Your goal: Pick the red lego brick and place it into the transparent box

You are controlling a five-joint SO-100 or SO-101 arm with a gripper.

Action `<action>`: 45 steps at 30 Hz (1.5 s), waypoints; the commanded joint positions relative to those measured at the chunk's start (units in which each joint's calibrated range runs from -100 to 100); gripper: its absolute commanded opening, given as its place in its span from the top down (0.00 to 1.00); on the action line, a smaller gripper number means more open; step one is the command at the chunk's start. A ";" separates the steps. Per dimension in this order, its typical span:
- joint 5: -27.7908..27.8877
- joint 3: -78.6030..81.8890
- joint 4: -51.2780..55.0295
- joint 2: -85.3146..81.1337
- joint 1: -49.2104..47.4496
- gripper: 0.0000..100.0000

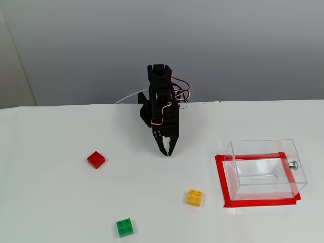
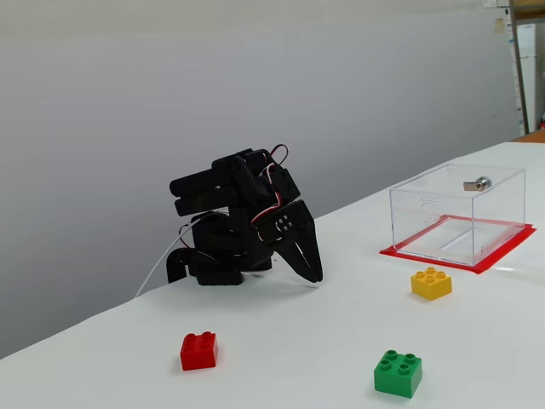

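Observation:
The red lego brick (image 1: 95, 159) lies on the white table left of the arm; it also shows in the other fixed view (image 2: 198, 350). The transparent box (image 1: 265, 168) stands empty on a red tape rectangle at the right, with a small silver knob on its wall; it also shows in the other fixed view (image 2: 457, 213). My black gripper (image 1: 167, 152) hangs folded with its tips close to the table, jaws together, holding nothing. It also shows in the other fixed view (image 2: 316, 277). It is well apart from the red brick and the box.
A yellow brick (image 1: 195, 197) lies in front of the arm, left of the box. A green brick (image 1: 125, 227) lies near the table's front edge. The red tape rectangle (image 1: 223, 185) frames the box. A grey wall stands behind the table.

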 commanded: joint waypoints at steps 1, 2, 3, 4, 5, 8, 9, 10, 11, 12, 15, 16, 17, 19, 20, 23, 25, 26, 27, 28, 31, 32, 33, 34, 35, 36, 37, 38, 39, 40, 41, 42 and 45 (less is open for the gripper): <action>0.00 -0.97 0.34 -0.51 0.15 0.98; -0.05 -0.97 0.34 -0.51 0.15 0.98; -0.05 -0.97 0.34 -0.51 0.15 0.98; -0.05 -0.97 0.34 -0.51 0.15 0.98; 0.00 -0.97 0.34 -0.51 0.15 0.98; 0.00 -0.97 0.34 -0.51 0.15 0.98; 0.00 -0.97 0.34 -0.51 0.15 0.98; 0.05 -0.97 0.25 -0.51 0.15 0.98; 0.00 -0.97 0.25 -0.51 0.15 0.98; 0.05 -0.97 0.25 -0.51 0.15 0.98; -0.26 -0.97 0.08 -0.51 0.08 0.98; -0.37 -0.97 -0.01 -0.51 0.08 0.98; -0.37 -0.97 -0.01 -0.51 0.08 0.98; -0.37 -0.97 -0.01 -0.51 0.67 0.98; -0.37 -0.97 -0.01 -0.51 0.82 0.98; -0.37 -1.69 -0.01 -0.42 0.82 0.98; -0.47 -3.77 -0.01 -0.42 0.82 0.98; -0.52 -5.04 -0.01 -0.34 0.82 0.98; -0.84 -6.21 -0.01 -0.25 0.82 0.98; -1.72 -7.57 -0.01 0.09 0.82 0.98; -4.39 -12.09 -0.01 3.65 0.82 0.98; -5.06 -13.81 -0.01 5.43 0.82 0.98; -5.74 -15.52 -0.01 7.47 0.82 0.98; -6.32 -17.42 -0.01 9.59 0.89 0.98; -7.05 -19.50 -0.01 11.88 1.33 0.98; -7.78 -21.58 -0.01 14.17 2.15 0.98; -8.56 -23.39 -0.01 16.46 3.11 0.98; -9.29 -25.20 -0.01 18.67 4.14 0.98; -9.97 -26.64 -0.01 20.71 5.25 0.98; -10.54 -28.00 -0.01 22.49 6.43 0.98; -11.01 -29.09 -0.01 23.85 7.77 0.98; -11.48 -29.99 -0.01 25.12 9.17 0.98; -12.95 -31.44 -0.01 27.83 13.38 0.98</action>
